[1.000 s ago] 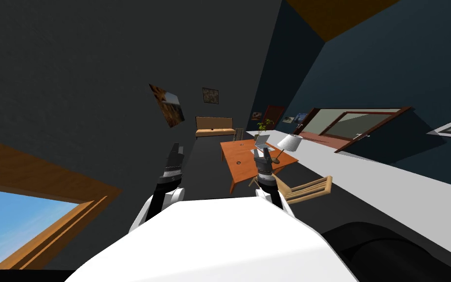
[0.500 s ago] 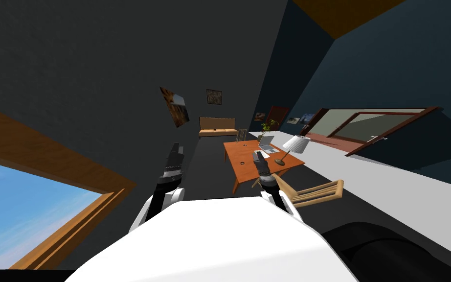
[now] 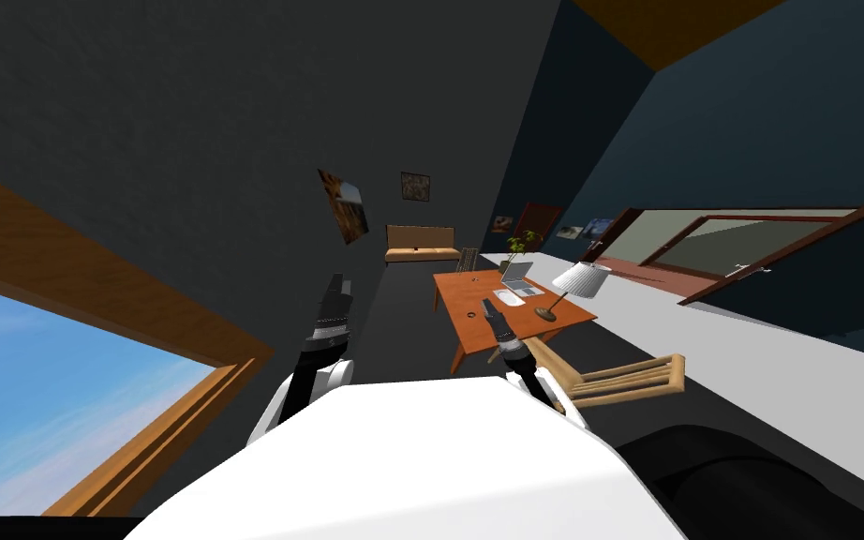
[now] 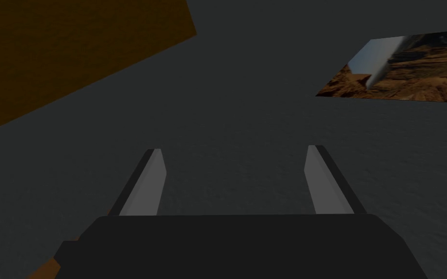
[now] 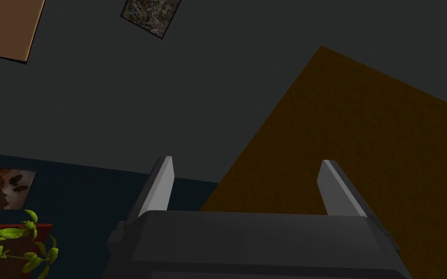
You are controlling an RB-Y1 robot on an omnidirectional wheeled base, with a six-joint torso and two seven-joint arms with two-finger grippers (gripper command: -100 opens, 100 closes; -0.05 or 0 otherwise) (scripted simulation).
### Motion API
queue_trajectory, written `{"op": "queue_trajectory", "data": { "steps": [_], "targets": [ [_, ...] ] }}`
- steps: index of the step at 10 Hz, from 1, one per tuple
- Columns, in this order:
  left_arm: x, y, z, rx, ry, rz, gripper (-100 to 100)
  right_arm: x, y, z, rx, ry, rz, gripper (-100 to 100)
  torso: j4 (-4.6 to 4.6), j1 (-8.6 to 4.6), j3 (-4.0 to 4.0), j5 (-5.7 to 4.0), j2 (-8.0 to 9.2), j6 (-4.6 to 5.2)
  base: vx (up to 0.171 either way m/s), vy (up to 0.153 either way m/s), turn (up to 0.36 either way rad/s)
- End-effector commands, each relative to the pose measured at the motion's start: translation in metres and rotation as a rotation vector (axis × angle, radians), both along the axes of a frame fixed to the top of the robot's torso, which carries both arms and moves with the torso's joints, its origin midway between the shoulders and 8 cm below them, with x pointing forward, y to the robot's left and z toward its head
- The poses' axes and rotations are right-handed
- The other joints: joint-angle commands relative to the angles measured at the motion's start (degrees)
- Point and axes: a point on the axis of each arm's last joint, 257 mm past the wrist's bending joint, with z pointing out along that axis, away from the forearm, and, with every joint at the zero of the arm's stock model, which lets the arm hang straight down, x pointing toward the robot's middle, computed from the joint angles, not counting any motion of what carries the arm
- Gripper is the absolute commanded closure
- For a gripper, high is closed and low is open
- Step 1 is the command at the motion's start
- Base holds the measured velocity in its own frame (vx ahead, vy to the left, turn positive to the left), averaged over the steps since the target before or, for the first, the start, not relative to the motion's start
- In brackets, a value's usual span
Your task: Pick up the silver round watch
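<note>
The orange table [image 3: 456,295] stands ahead and a little to the right, across a dark floor. On it are an open laptop [image 3: 520,278], a lamp with a white shade [image 3: 582,281] and a small white object [image 3: 509,298] just in front of the laptop. A leafy potted plant [image 3: 520,244] shows at the table's far end. The silver round watch [image 3: 472,315] is probably the tiny dark speck on the table's left part, well apart from the laptop and lamp; it is too small to make out its shape.

A wooden chair [image 3: 622,375] stands near the table's near right corner. A light brown bench [image 3: 419,244] sits against the far wall.

The right pincer [image 3: 491,307] is raised in front of the chest and shows against the near part of the table, just right of the speck. In the right wrist view its two fingers stand wide apart [image 5: 247,186] and hold nothing. The left pincer [image 3: 336,284] is raised on the other side, over the dark floor and well apart from the table. Its fingers [image 4: 146,186] are likewise spread wide, with nothing between them.
</note>
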Motion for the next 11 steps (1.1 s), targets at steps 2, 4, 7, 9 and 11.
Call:
{"op": "queue_trajectory", "data": {
  "steps": [2,4,7,9,11],
  "targets": [
    [0.0,0.0,0.0,0.0,0.0,0.0,0,0.003,-0.012,-0.033,-0.087,0.076,-0.013,-100,-0.03,0.03,-0.08,0.01,-0.15,0.0,0.093,0.09,0.018],
    [0.0,0.0,0.0,0.0,0.0,0.0,0,0.004,-0.018,-0.054,-0.137,0.124,-0.02,-100,-0.02,-0.1,-0.05,-0.02,-0.08,0.0,0.053,0.055,0.017],
    [0.0,0.0,0.0,0.0,0.0,0.0,0,0.002,-0.035,-0.1,-0.237,0.229,-0.036,-100,-0.05,-0.08,-0.14,-0.01,-0.26,0.01,0.108,0.058,0.013],
    [0.0,0.0,0.0,0.0,0.0,0.0,0,-0.001,-0.045,-0.124,-0.287,0.286,-0.044,-100,-0.06,-0.16,-0.15,-0.03,-0.25,0.0,0.099,0.045,0.005],
    [0.0,0.0,0.0,0.0,0.0,0.0,0,-0.011,-0.066,-0.166,-0.37,0.393,-0.06,-100,-0.04,-0.19,-0.11,-0.03,-0.19,0.01,0.131,0.048,-0.004]
  ]
}}
